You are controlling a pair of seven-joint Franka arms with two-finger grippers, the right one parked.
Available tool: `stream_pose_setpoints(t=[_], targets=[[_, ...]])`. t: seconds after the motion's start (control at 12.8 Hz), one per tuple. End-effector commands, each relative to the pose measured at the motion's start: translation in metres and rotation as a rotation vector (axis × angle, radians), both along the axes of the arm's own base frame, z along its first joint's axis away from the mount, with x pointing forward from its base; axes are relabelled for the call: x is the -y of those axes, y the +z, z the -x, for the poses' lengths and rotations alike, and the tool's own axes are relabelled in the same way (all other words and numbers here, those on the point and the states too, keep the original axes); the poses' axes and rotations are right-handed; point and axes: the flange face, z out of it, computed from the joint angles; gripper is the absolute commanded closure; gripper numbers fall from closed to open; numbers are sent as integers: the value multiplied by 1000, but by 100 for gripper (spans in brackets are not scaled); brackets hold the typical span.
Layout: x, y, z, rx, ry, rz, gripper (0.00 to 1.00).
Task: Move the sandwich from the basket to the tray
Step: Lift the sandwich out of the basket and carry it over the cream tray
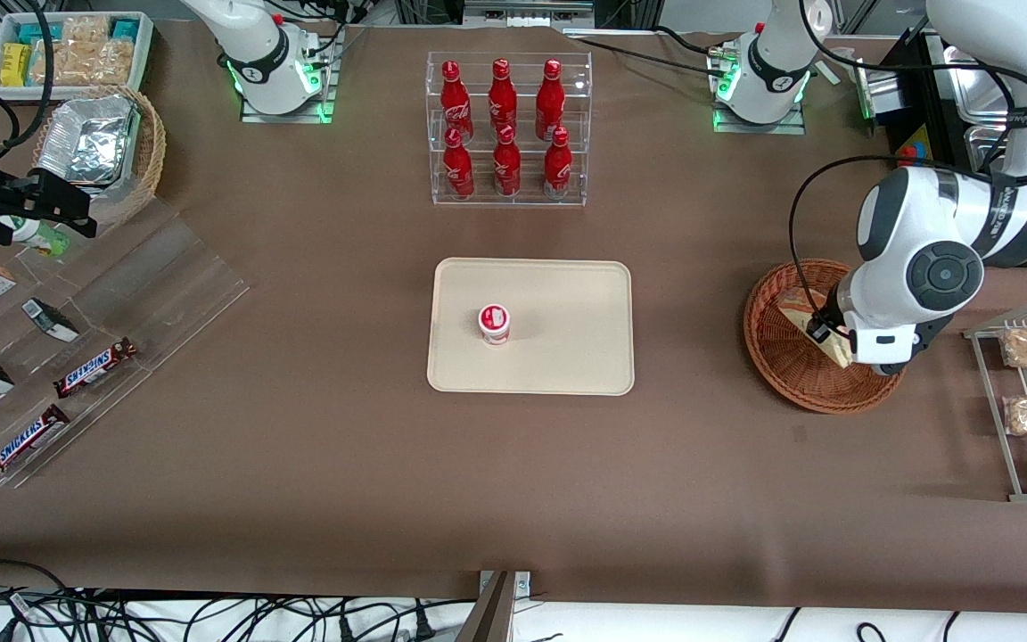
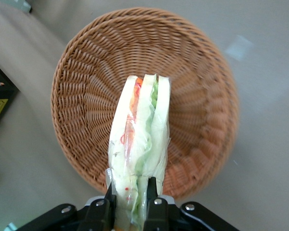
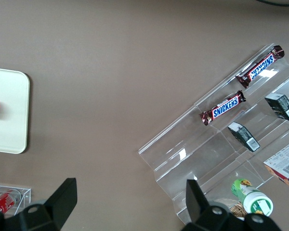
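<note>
Your gripper (image 2: 131, 204) held the sandwich (image 2: 140, 139) with its fingers (image 2: 109, 195) clamped on one end, just above the wicker basket (image 2: 86, 62). The grasp was complete. The carry and the release onto the tray (image 1: 567, 303), beside the small cup (image 1: 494, 323), remained.

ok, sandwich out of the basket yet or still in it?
Still in or just above it. The gripper is shut on the sandwich, wicker of the basket all around it; contact with the basket floor: cannot tell.
</note>
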Motion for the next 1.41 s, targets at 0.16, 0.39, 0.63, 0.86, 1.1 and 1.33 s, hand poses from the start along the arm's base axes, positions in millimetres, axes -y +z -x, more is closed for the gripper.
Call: stream_pose_setpoints(t=[0.16,0.39,0.63,0.86,1.1,1.33], targets=[[95,71,0,4,-202,32,73],[161,78,20,10,-318,74,73],[227,66,33,-1,-412,105,73],[280,37,39,-9,-484,143,73],[315,0,50,-33,-558,154,74],[357,-40,68,5,-606,98,73]])
